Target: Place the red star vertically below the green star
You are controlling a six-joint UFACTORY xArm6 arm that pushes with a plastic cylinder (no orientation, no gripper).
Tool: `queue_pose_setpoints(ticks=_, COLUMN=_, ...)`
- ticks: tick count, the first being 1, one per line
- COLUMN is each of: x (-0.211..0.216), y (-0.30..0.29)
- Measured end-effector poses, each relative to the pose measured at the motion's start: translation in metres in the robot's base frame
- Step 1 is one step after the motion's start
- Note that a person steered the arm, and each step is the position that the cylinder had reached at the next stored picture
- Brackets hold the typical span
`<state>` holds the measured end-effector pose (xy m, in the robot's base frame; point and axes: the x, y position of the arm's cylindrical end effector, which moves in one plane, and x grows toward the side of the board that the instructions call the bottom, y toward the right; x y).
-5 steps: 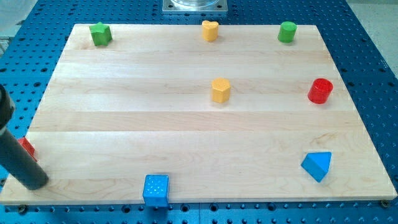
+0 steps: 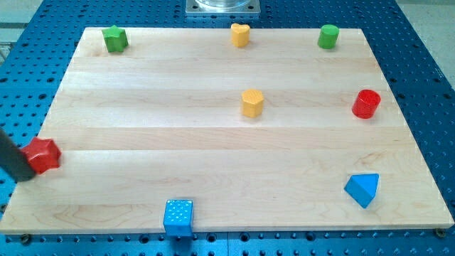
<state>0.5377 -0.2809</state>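
Nearest the view's bottom edge: blue cube, overhanging the front lip of the wooden board, left of centre. Blue triangular block sits toward the bottom right corner, well apart from the cube.

My rod comes in from the view's left edge, dark, angled down to the right. My tip is at the board's left edge, touching the lower-left side of the red star. No jaws on this end effector, so nothing to open or close; it's a bare rod pressed against the star's side, gripping nothing.

Red star is on the board at the far left, about midway between top and bottom rows, slightly toward the bottom.

Mid board: yellow block, roughly hexagonal, right of centre, standing alone. Red cylinder near the right edge, about level with it.

Top row, far edge: green star at the top left corner, yellow heart-shaped block at top centre, green cylinder toward the top right.

Red star is lower than the green star in view and further to the view's left, so not lined up under it.

Board sits on a blue perforated table; grey metal base plate at the top centre.
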Motion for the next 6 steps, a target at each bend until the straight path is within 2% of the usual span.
queue_pose_setpoints(ticks=1, x=-0.003, y=0.053)
queue_pose_setpoints(ticks=2, x=0.014, y=0.049)
queue_pose_setpoints(ticks=3, x=0.037, y=0.000)
queue_pose_setpoints(ticks=4, x=0.012, y=-0.022)
queue_pose_setpoints(ticks=6, x=-0.046, y=0.068)
